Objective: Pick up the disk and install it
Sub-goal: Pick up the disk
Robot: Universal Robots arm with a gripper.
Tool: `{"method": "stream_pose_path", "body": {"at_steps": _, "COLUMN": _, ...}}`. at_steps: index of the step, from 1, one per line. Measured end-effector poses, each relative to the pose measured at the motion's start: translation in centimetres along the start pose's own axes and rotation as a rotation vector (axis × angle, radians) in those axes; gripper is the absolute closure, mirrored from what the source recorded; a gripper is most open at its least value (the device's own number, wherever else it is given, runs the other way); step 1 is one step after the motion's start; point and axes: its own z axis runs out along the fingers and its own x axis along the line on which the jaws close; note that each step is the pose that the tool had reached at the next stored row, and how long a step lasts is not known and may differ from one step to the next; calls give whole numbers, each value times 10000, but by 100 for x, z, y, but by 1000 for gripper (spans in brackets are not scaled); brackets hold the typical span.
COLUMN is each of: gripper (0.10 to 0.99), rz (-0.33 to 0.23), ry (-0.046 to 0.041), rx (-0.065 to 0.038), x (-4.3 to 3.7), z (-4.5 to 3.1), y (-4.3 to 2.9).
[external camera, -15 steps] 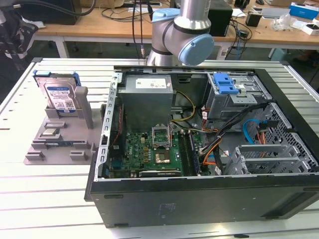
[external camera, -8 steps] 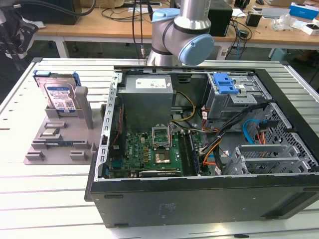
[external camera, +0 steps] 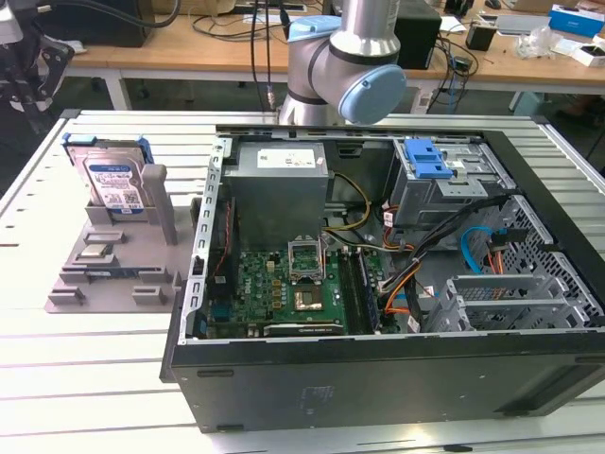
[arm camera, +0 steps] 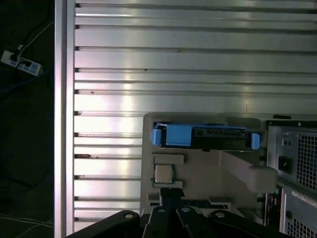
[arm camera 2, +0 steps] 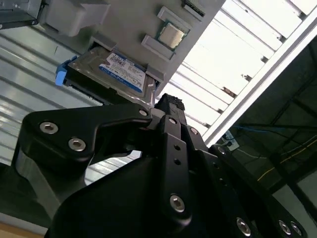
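Observation:
The disk [external camera: 113, 180] stands on edge in a slot of a grey holder [external camera: 104, 274] at the exterior view's left, outside the computer case. It is silver with a white-and-blue label and a bright blue carrier around it. In both wrist views the disk [arm camera 2: 121, 72] [arm camera: 203, 136] sits in the same holder, seen from above in the first and at a slant in the second. My black gripper [arm camera 2: 168, 106] [arm camera: 171, 196] hangs well above the holder, apart from the disk and over the holder's side away from it.
An open computer case [external camera: 198, 255] lies on the slatted metal table. Inside are a grey power-supply box [external camera: 279, 184], a motherboard [external camera: 284, 284], cables and a drive bay with a blue latch [external camera: 430, 159]. A small square chip [external camera: 95, 251] rests on the holder.

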Motion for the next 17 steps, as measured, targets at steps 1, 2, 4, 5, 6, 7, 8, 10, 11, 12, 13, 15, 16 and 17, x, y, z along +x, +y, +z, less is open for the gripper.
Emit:
{"method": "stream_pose_path", "body": {"at_steps": 1, "gripper": 980, "rz": -190, "ry": -3, "rx": -3, "x": 0, "z": 0, "y": 0}}
{"method": "stream_pose_path", "body": {"at_steps": 2, "gripper": 980, "rz": -360, "ry": -4, "rx": -4, "x": 0, "z": -1, "y": 0}}
{"method": "stream_pose_path", "body": {"at_steps": 4, "gripper": 980, "rz": -877, "ry": -13, "rx": -12, "x": 0, "z": 0, "y": 0}}
{"method": "stream_pose_path", "body": {"at_steps": 5, "gripper": 980, "rz": -1089, "ry": -16, "rx": -15, "x": 0, "z": 0, "y": 0}}
{"method": "stream_pose_path", "body": {"at_steps": 6, "gripper": 980, "rz": -1465, "ry": -22, "rx": -20, "x": 0, "z": 0, "y": 0}}
{"method": "stream_pose_path", "body": {"at_steps": 7, "gripper": 980, "rz": -1978, "ry": -29, "rx": -26, "x": 0, "z": 0, "y": 0}}
{"method": "stream_pose_path", "body": {"at_steps": 8, "gripper": 980, "rz": -2379, "ry": -36, "rx": -32, "x": 0, "z": 0, "y": 0}}
{"method": "stream_pose_path", "body": {"at_steps": 10, "gripper": 980, "rz": -3120, "ry": -46, "rx": -42, "x": 0, "z": 0, "y": 0}}
{"method": "stream_pose_path", "body": {"at_steps": 11, "gripper": 980, "rz": -3349, "ry": -50, "rx": -44, "x": 0, "z": 0, "y": 0}}
{"method": "stream_pose_path", "body": {"at_steps": 12, "gripper": 980, "rz": -3531, "ry": -53, "rx": -47, "x": 0, "z": 0, "y": 0}}
{"method": "stream_pose_path", "body": {"at_steps": 13, "gripper": 980, "rz": -3812, "ry": -57, "rx": -51, "x": 0, "z": 0, "y": 0}}
{"method": "stream_pose_path", "body": {"at_steps": 15, "gripper": 980, "rz": -4248, "ry": -64, "rx": -57, "x": 0, "z": 0, "y": 0}}
{"method": "stream_pose_path", "body": {"at_steps": 16, "gripper": 980, "rz": -4416, "ry": -66, "rx": -59, "x": 0, "z": 0, "y": 0}}
{"method": "stream_pose_path", "body": {"at_steps": 17, "gripper": 980, "rz": -4637, "ry": -69, "rx": -62, "x": 0, "z": 0, "y": 0}}
